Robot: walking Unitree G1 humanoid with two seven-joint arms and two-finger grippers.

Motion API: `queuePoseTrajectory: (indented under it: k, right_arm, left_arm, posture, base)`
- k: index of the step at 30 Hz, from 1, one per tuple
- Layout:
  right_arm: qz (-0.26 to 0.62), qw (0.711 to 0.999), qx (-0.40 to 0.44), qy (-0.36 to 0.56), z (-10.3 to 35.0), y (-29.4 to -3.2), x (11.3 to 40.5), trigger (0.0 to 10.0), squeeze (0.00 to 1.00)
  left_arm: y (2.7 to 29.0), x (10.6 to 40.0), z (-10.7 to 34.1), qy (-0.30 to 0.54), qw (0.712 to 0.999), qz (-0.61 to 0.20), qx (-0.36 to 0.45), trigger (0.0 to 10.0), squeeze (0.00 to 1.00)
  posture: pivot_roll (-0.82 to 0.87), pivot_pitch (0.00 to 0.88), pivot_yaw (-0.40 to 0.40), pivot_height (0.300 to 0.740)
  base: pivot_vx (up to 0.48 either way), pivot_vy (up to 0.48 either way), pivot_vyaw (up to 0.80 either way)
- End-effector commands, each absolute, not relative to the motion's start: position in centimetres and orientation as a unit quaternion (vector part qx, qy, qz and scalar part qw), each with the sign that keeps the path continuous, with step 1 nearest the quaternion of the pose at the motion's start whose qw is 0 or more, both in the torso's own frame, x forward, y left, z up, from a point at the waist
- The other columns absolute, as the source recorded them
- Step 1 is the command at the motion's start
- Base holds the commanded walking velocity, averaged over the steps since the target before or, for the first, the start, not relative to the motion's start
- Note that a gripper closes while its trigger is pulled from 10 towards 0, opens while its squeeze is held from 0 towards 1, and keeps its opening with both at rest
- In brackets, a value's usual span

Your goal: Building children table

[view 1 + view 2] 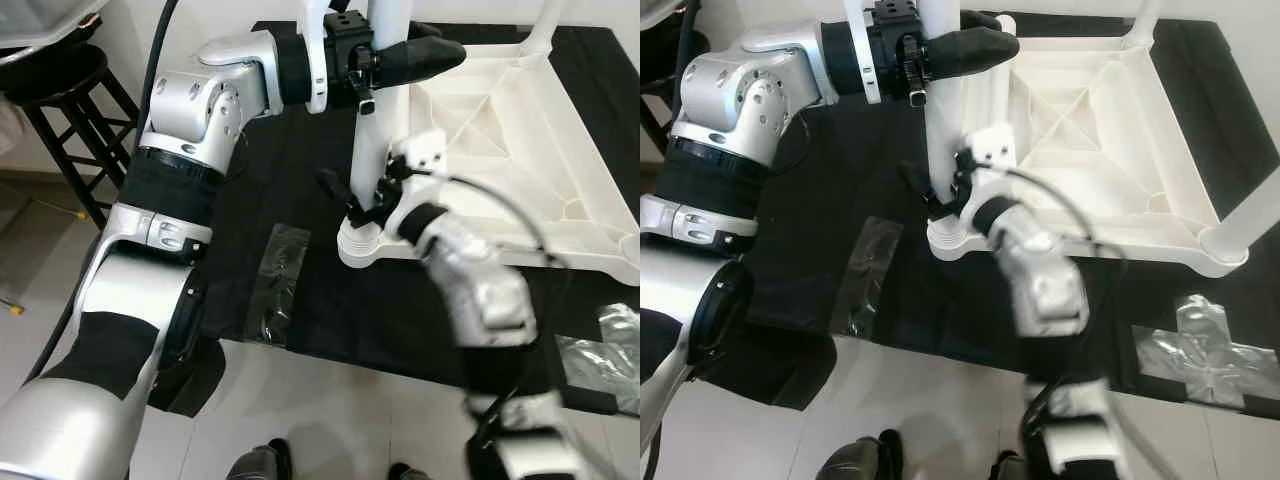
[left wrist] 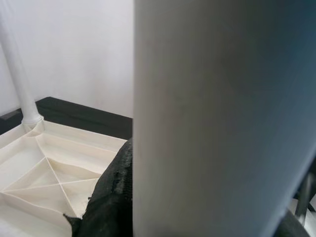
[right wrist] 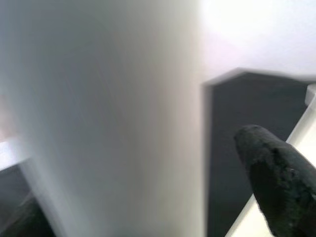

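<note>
Two grippers are working one white table leg (image 1: 372, 150), standing upright in the near corner socket (image 1: 362, 243) of the overturned white tabletop (image 1: 500, 120) on the black mat (image 1: 290, 180). My left gripper (image 1: 400, 55) is clasping the leg high up; my right gripper (image 1: 360, 205) is closing around its base. I am seating this leg; next I judge it needs turning to screw it in.

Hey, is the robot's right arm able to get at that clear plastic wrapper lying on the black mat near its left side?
Probably not right away. The right gripper is at the foot of the white table leg, and that leg stands between it and the plastic wrapper. The black mat around the wrapper is otherwise bare.
</note>
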State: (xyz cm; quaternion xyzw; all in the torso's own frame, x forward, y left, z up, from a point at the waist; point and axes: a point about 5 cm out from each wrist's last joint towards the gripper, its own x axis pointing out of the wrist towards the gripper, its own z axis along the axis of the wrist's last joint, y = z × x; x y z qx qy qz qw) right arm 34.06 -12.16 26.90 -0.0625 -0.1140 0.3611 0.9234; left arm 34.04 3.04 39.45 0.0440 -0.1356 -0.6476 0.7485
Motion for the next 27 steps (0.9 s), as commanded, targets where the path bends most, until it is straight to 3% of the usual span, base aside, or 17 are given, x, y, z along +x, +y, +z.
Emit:
queuePoseTrajectory:
  k: [1, 2, 4, 7, 8, 21, 27]
  right_arm:
    - [0.438, 0.886, -0.086, -0.124, 27.4, -12.0, 33.8, 10.0, 0.00]
    - [0.478, 0.863, -0.115, -0.119, 27.8, -13.0, 34.0, 10.0, 0.00]
    - [0.478, 0.863, -0.115, -0.119, 27.8, -13.0, 34.0, 10.0, 0.00]
    - [0.548, 0.821, -0.128, -0.097, 28.3, -13.9, 34.4, 10.0, 0.00]
    - [0.561, 0.814, -0.125, -0.087, 28.3, -14.1, 34.8, 0.0, 0.00]
    - [0.604, 0.785, -0.117, -0.070, 28.0, -14.5, 35.9, 0.0, 0.00]
    - [0.599, 0.790, -0.114, -0.070, 27.3, -14.5, 36.1, 0.0, 0.00]
  left_arm:
    - [1.5, 33.4, 38.5, -0.108, 0.718, -0.686, 0.041, 0.0, 0.00]
    - [1.5, 33.4, 38.5, -0.108, 0.717, -0.688, 0.042, 0.0, 0.00]
    - [1.5, 33.4, 38.5, -0.108, 0.717, -0.688, 0.042, 0.0, 0.00]
    - [1.4, 33.3, 38.4, -0.107, 0.712, -0.692, 0.044, 0.0, 0.00]
    - [1.4, 33.3, 38.3, -0.106, 0.710, -0.695, 0.046, 0.0, 0.00]
    - [1.6, 33.0, 38.3, -0.108, 0.706, -0.698, 0.050, 0.0, 0.00]
    - [1.6, 33.0, 38.2, -0.112, 0.705, -0.698, 0.052, 0.0, 0.00]
  posture:
    - [0.06, 0.193, 0.093, 0.740]
    - [0.06, 0.192, 0.092, 0.740]
    - [0.06, 0.192, 0.092, 0.740]
    - [0.06, 0.191, 0.095, 0.740]
    - [0.06, 0.192, 0.095, 0.740]
    - [0.07, 0.193, 0.080, 0.740]
    - [0.07, 0.192, 0.079, 0.740]
  base:
    - [0.000, 0.000, 0.00]
    - [0.000, 0.000, 0.00]
    - [0.000, 0.000, 0.00]
    - [0.000, 0.000, 0.00]
    - [0.000, 0.000, 0.00]
    - [0.000, 0.000, 0.00]
    - [0.000, 0.000, 0.00]
